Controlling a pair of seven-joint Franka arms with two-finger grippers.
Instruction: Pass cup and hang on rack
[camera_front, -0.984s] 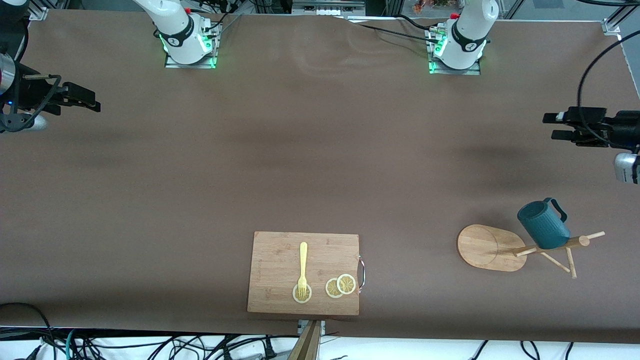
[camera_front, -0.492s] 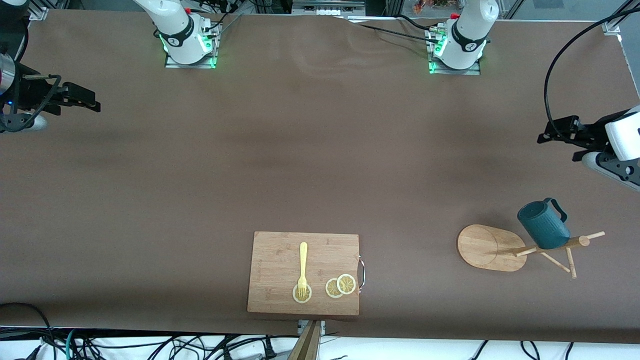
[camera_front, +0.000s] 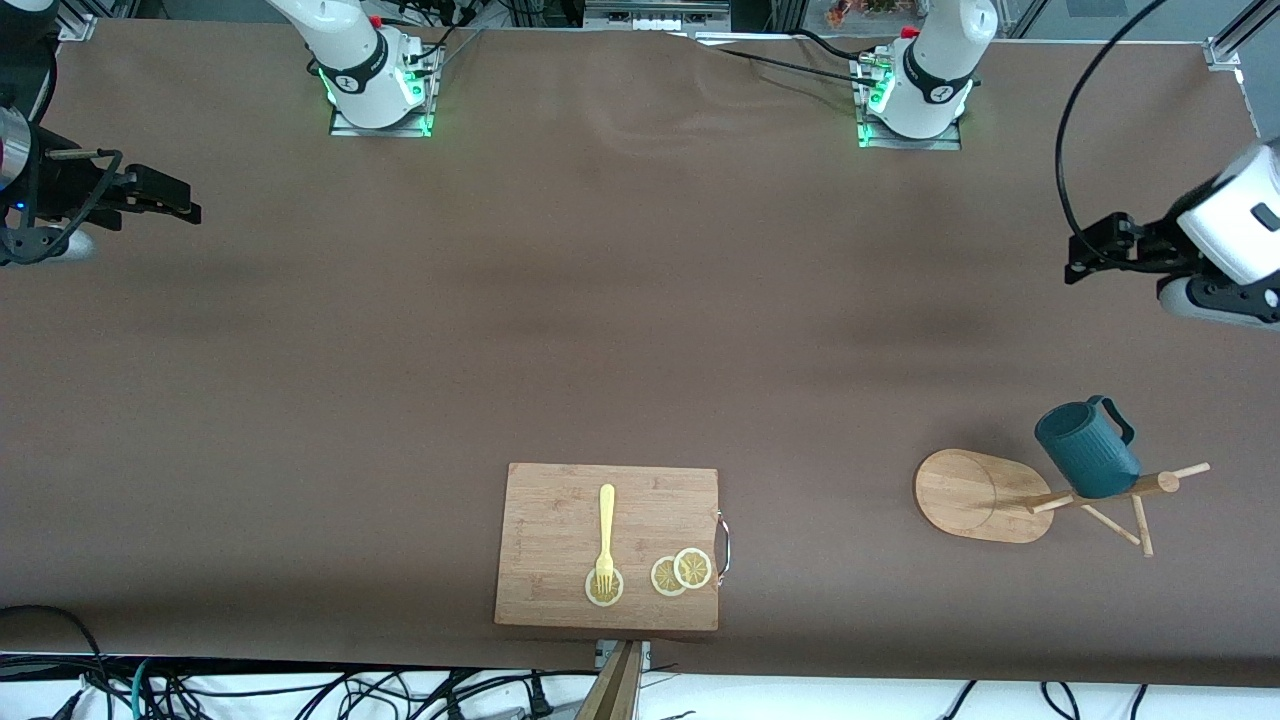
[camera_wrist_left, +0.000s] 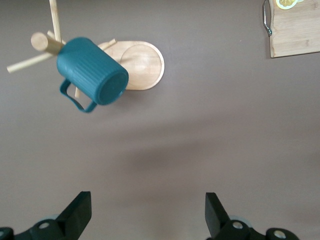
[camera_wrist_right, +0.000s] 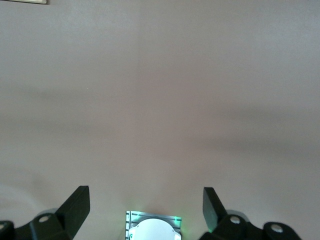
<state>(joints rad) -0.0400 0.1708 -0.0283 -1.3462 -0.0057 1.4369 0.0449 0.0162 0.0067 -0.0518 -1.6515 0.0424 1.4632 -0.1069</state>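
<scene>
Brown table (camera_front: 640, 330), cup (camera_front: 1086, 447) hung on rack (camera_front: 985, 495)

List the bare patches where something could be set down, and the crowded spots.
Bare table runs between the arm bases and the board, widest toward the right arm's end. Crowded: the board with fork and lemon slices, and the rack with its cup. Both grippers, left and right, wait open.

The cup (camera_front: 1085, 447) hangs on the rack (camera_front: 1010, 494), tilted sideways.
</scene>
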